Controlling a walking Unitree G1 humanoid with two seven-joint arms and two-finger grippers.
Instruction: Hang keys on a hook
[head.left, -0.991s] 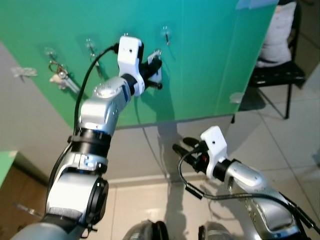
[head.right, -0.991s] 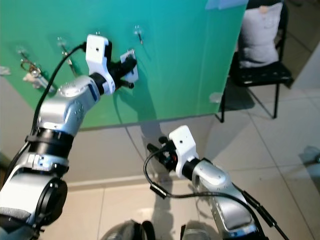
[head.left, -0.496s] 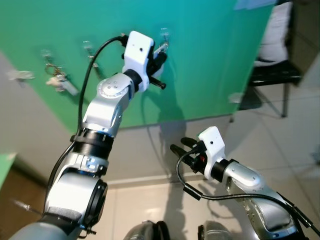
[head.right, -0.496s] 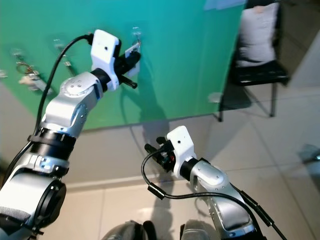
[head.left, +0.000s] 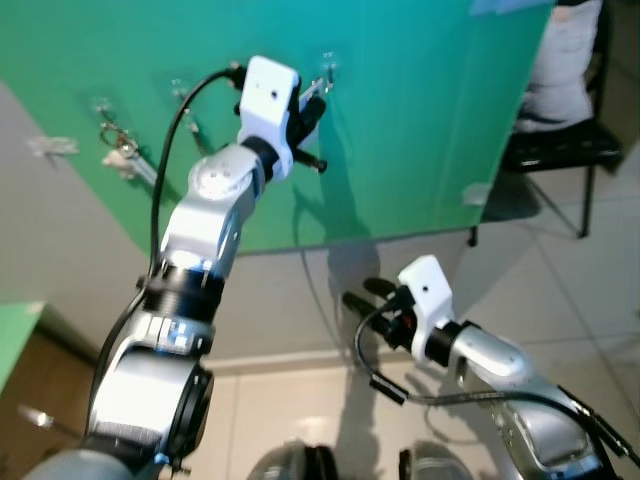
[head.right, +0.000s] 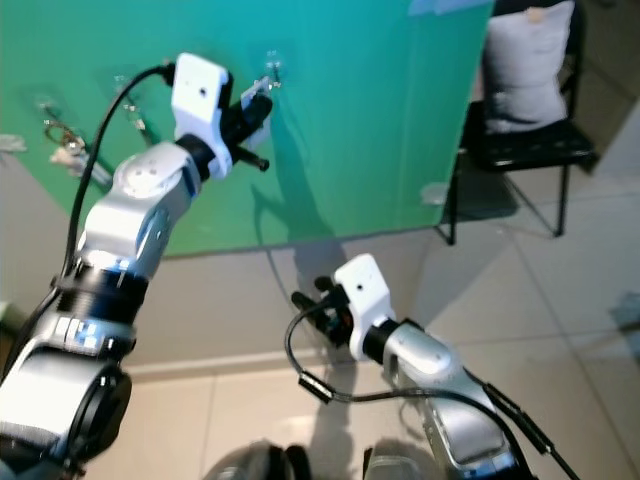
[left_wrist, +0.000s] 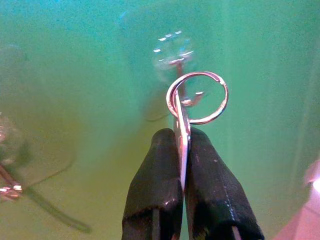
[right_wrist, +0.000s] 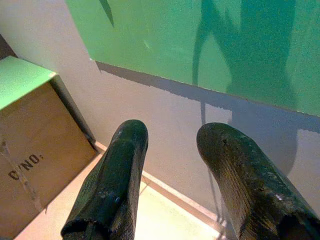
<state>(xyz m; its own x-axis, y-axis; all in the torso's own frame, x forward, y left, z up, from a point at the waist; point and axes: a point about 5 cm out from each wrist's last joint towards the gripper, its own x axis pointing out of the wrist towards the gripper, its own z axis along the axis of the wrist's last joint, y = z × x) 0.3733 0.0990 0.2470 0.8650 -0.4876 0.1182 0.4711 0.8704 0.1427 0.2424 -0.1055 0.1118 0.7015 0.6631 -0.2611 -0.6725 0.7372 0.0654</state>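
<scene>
Your right gripper (right_wrist: 170, 185) idles low, fingers spread. The left gripper (left_wrist: 182, 150) pinches the key (left_wrist: 182, 131), its ring (left_wrist: 197, 98) framing the hook (left_wrist: 181, 89) on the green wall (left_wrist: 75, 75). Ease forward, then drop slightly.

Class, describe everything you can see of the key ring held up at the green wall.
The key ring is a thin, shiny, silver-coloured metal loop carrying a flat key blade, seen edge-on. The left claw is shut on that blade, with the loop standing above its fingertips. It is held up against a clear hook on the green wall; whether the loop has caught the hook cannot be told.
</scene>
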